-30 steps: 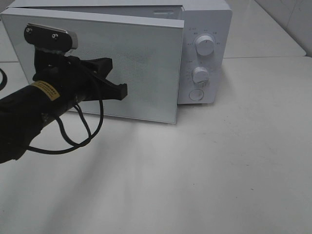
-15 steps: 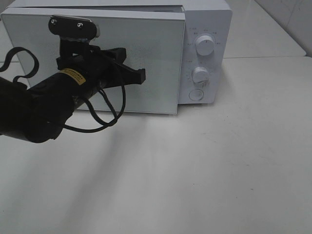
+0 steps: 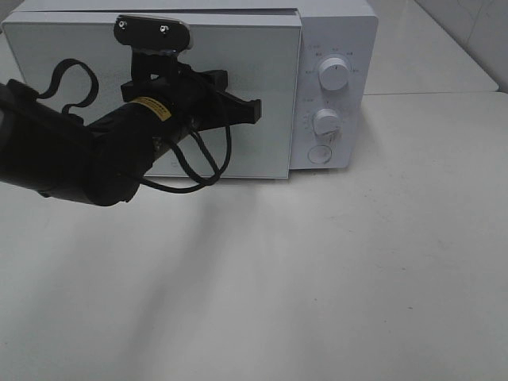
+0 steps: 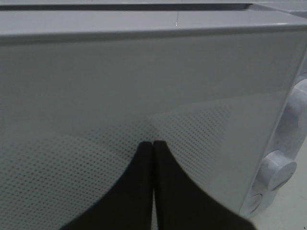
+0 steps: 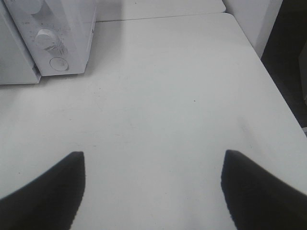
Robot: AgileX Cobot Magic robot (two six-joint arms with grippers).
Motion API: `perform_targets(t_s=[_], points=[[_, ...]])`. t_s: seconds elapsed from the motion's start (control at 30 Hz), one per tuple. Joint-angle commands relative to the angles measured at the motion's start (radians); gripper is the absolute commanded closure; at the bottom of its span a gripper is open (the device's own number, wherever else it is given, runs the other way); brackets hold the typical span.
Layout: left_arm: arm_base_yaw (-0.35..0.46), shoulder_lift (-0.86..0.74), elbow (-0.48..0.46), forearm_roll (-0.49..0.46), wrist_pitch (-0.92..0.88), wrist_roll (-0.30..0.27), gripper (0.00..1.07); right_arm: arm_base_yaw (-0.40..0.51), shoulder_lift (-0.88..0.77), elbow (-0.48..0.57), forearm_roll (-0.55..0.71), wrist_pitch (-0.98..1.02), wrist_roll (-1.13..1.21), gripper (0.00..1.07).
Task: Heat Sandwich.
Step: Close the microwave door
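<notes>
1. My right claw (image 5: pixel 152 154): jaws wide apart, holding nothing, hanging over bare worktop (image 5: pixel 182 86), well apart from the microwave (image 5: pixel 72 33).
2. My left claw (image 4: pixel 152 143): fingers pressed together, nothing between them, tips at the door (image 4: pixel 144 81). In the high view this left claw (image 3: pixel 254 113) lies across the front of the door (image 3: pixel 270 151), tips toward its latch side. I cannot tell whether they touch.
3. The door sits almost flush with the microwave (image 3: pixel 341 32). My wrist view shows only a thin dark line along its top edge. I read this as the door-shutting step.
4. Just beside the door are the upper knob (image 3: pixel 334 74) and lower knob (image 3: pixel 326 123), neither of them held.
5. The sandwich shows in no view. It is not on the worktop (image 3: pixel 357 278), and my guess is that it sits behind the door. The dotted panel lets nothing through, so I cannot confirm that.
6. Handling, judged from the task only:
   - It is sliced bread, so it should be light, soft and easy to crush.
   - The filling may slip out if the sandwich is tilted.
   - After heating it will likely be limper and warm.
7. Where I would grip:
   - Across the two flat faces near the middle, or at opposite crust edges, where it is stiffest.
   - Jaws wide going in, closing gently, keeping it level.
</notes>
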Motion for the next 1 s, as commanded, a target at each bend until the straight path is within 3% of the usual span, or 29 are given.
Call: perform_targets(t_s=[0.03,0.23,0.47,1.0], points=[[0.001,0.009,-0.037,-0.029,-0.012,0.003,1.07,-0.005,-0.030,0.001,0.002,-0.007,-0.006,0.31],[0.014,0.042,-0.104,-0.072,0.001,0.045,1.07,-0.005,-0.030,0.001,0.002,-0.007,-0.007,0.31],[0.038,0.064,-0.160,-0.088,0.026,0.047,1.07,-0.005,-0.030,0.001,0.002,-0.007,-0.006,0.31],[0.006,0.027,-0.157,-0.067,0.128,0.047,1.07,-0.005,-0.030,0.001,0.002,-0.007,-0.006,0.31]])
